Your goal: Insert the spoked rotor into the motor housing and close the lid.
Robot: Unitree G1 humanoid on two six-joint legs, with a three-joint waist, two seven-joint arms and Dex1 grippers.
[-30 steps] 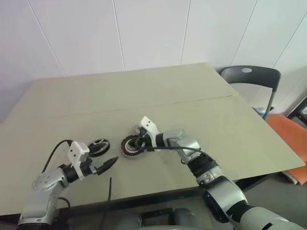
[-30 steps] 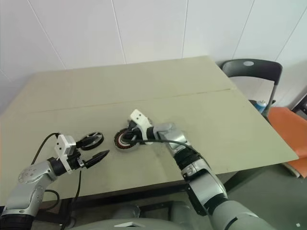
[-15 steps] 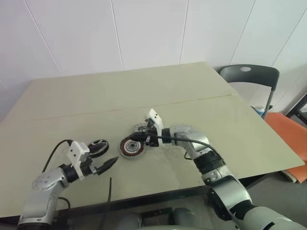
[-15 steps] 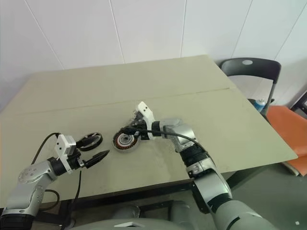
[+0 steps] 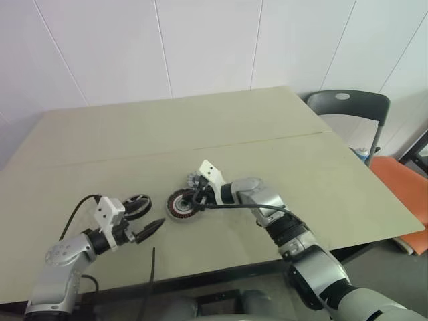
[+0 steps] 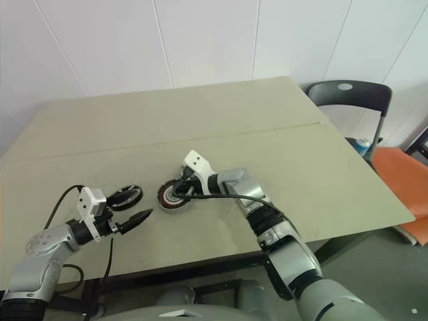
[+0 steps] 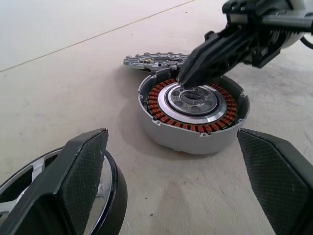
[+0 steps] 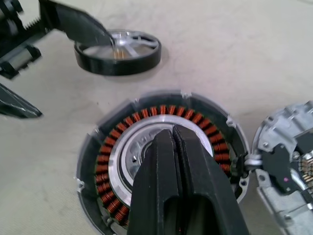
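The left gripper (image 7: 171, 181) hangs wide open just before the motor housing (image 7: 193, 115), one finger over the spoked rotor (image 8: 118, 52) lying on the table (image 5: 267, 127) beside the housing. The right gripper (image 8: 173, 137), fingers pressed together, points into the housing's pale centre. The lid (image 7: 154, 60) lies just behind the housing, touching it.

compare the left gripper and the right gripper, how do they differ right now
The left gripper is open, the right gripper is shut. The left one is near the spoked rotor, touching nothing; the right one has its tips on the pale centre of the motor housing. Both have two black fingers.
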